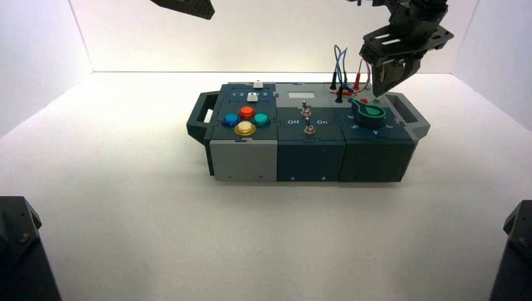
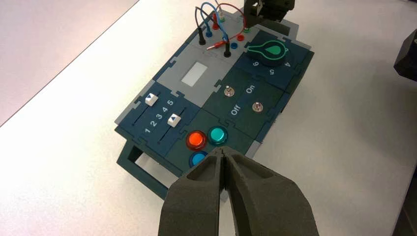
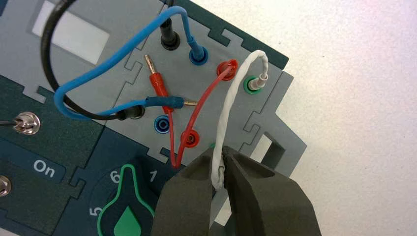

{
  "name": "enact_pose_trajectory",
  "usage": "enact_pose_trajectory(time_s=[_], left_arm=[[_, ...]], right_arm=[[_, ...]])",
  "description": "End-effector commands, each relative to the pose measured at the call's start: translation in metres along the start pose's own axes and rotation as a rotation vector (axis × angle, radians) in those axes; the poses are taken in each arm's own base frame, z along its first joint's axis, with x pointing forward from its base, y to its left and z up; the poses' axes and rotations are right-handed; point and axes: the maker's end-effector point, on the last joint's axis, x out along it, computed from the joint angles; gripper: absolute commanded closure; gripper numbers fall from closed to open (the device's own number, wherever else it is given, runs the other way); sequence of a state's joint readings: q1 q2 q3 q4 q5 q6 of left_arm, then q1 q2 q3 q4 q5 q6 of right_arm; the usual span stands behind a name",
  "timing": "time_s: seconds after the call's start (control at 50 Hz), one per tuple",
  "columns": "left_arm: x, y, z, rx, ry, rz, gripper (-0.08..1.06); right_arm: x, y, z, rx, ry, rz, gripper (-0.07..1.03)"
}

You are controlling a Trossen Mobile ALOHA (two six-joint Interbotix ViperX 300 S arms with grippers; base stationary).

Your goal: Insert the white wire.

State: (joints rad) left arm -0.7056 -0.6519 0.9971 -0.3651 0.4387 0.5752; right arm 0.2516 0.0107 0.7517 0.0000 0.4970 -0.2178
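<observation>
The white wire [image 3: 231,105] arches up from a green socket [image 3: 254,83] at the back right corner of the box, where one end is plugged in. Its other end runs down between the fingertips of my right gripper [image 3: 221,164], which is shut on it near the plug. A trace of green shows on the grey wire panel [image 3: 142,44] right beside the fingertips. In the high view the right gripper [image 1: 389,78] hangs over the box's back right corner. My left gripper [image 2: 223,153] is shut on nothing, held high above the box's button end.
On the same panel a loose red plug [image 3: 156,79] and a loose blue-wire plug [image 3: 164,102] lie flat. Red [image 3: 196,110], blue [image 3: 113,66] and black [image 3: 49,64] wires loop nearby. The green knob [image 3: 125,209] sits beside the gripper. Toggle switches [image 1: 306,119] and buttons [image 1: 246,120] lie further left.
</observation>
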Motion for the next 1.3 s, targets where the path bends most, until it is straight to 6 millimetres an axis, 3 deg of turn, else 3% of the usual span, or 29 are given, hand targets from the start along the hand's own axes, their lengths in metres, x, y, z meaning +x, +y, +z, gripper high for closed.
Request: enact_pose_trajectory(time_s=[0.02,0.46,0.6,0.66,0.82,1.3], left_arm=[[-0.003,0.001,0.007,0.009,-0.023,0.006,1.01],[-0.003,0.001,0.007,0.012,-0.022,0.008,1.01],[-0.002,0.002,0.007,0.015,-0.027,0.015,1.0],[-0.002,0.003,0.006,0.016,-0.027,0.016,1.0],[-0.001,0.006,0.003,0.014,-0.024,0.029,1.01],[0.0,0.007,-0.002,0.018,-0.018,0.036,1.01]], right_arm=[[0.0,-0.002,0.004,-0.007,0.001,-0.004,0.99],[0.002,-0.002,0.001,-0.015,0.021,-0.004,0.98],[0.0,-0.002,0.004,-0.013,0.015,-0.005,0.79],[0.0,-0.002,0.004,-0.01,0.014,-0.005,0.78],[-0.009,-0.003,0.008,-0.004,0.005,-0.008,0.61],[-0.05,-0.003,0.008,0.006,-0.06,-0.022,0.6]])
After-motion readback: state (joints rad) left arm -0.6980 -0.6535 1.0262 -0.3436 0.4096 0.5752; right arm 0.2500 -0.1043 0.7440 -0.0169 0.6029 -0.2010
